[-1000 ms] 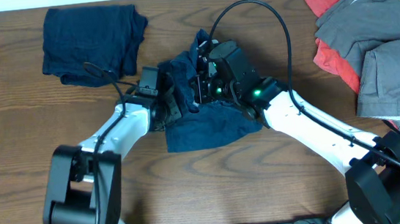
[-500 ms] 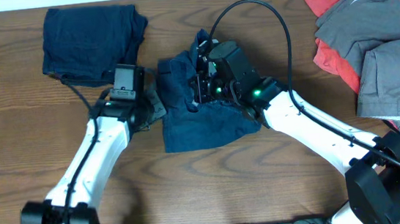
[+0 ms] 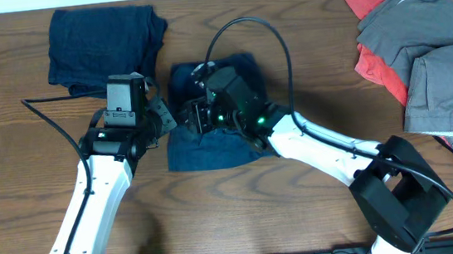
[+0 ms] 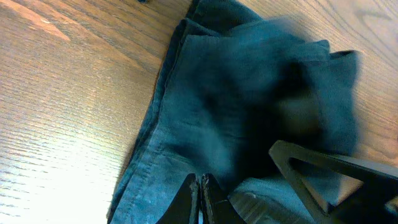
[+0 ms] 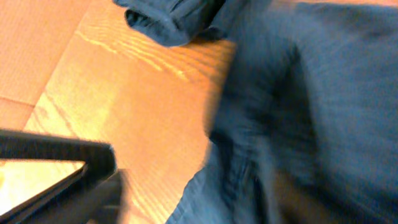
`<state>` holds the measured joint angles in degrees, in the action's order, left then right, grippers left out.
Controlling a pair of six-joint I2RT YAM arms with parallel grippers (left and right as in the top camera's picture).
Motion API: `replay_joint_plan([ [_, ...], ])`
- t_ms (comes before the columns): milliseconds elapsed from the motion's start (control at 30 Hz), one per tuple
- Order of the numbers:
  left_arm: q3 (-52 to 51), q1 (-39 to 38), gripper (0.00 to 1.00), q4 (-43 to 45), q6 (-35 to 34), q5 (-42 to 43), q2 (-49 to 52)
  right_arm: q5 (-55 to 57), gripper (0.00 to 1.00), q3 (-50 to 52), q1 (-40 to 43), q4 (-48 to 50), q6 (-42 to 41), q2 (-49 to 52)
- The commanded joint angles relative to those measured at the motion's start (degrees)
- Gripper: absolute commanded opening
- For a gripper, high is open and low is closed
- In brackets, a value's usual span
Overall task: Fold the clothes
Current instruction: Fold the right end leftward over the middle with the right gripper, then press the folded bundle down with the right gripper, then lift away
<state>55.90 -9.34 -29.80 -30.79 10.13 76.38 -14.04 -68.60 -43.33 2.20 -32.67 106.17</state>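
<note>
- Upper left of the overhead view: a folded navy garment (image 3: 102,43) lies flat on the wooden table (image 3: 319,218), apart from both arms. It looks finished.
- Left of centre: the left gripper (image 3: 166,120) sits at the left edge of the navy shorts (image 3: 212,149). In the left wrist view its jaws are pressed together over the cloth near a stitched seam. Whether a fold is caught between them cannot be told.
- Centre: the navy shorts lie rumpled and partly doubled over, with the upper portion bunched under the right arm's wrist and the lower portion spread flat towards the bottom of the frame.
  - Handling (a judgement): the fabric is light, limp and non-fragile. It will sag and drag rather than hold a shape, and it may slide on the smooth wood.
  - The best holds are probably the seamed hem or a corner, one on each side, so the layers lift evenly. A pinch in mid-panel would likely only raise a wrinkle.
- Just right of that: the right gripper (image 3: 194,115) is raised well above the bunched upper part of the shorts. The right wrist view is blurred and shows both cloth and wooden table; the gripper's jaws are opening.
- Upper right: grey and coral-red garments (image 3: 419,50) are heaped unfolded at the table edge, well apart from both grippers.
</note>
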Motion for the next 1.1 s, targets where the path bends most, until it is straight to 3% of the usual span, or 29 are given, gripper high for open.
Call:
replay_joint_plan([
  [0, -0.15, 1.38, 0.06, -0.20, -0.61, -0.94, -0.31, -1.16, 0.99, -1.16, 0.00, 1.03, 1.92, -1.29],
  [333, -0.17, 5.31, 0.06, -0.81, -0.37, -1.01, 0.00, -4.13, 0.99, -1.16, 8.44, -7.69, 6.08, -14.38],
  [500, -0.17, 5.31, 0.06, -0.79, -0.37, -2.71, 1.20, 0.07, 0.95, -1.14, 9.07, -12.55, 7.28, -13.99],
  [567, -0.17, 5.33, 0.06, -0.83, -0.37, -4.11, 1.53, 0.90, 0.87, -1.14, 8.35, -12.57, 7.26, -12.04],
  [633, -0.17, 5.38, 0.06, -0.96, -0.35, -5.38, 1.64, 1.70, 0.72, -1.14, 7.56, -11.43, 7.08, -9.60],
  [800, -0.17, 5.86, 0.06, -1.20, -0.37, -6.32, 1.64, 3.17, 0.03, -1.14, 5.03, -6.10, 2.38, -1.57],
  [967, -0.17, 5.86, 0.06, -1.25, -0.35, -7.02, 1.73, 0.17, 0.01, -1.16, 2.62, 2.80, -9.27, 7.41],
  [1067, -0.20, 5.86, 0.06, -1.25, -0.35, -7.02, 1.97, -2.84, 0.01, -1.16, 1.57, 8.74, -10.67, 11.43],
])
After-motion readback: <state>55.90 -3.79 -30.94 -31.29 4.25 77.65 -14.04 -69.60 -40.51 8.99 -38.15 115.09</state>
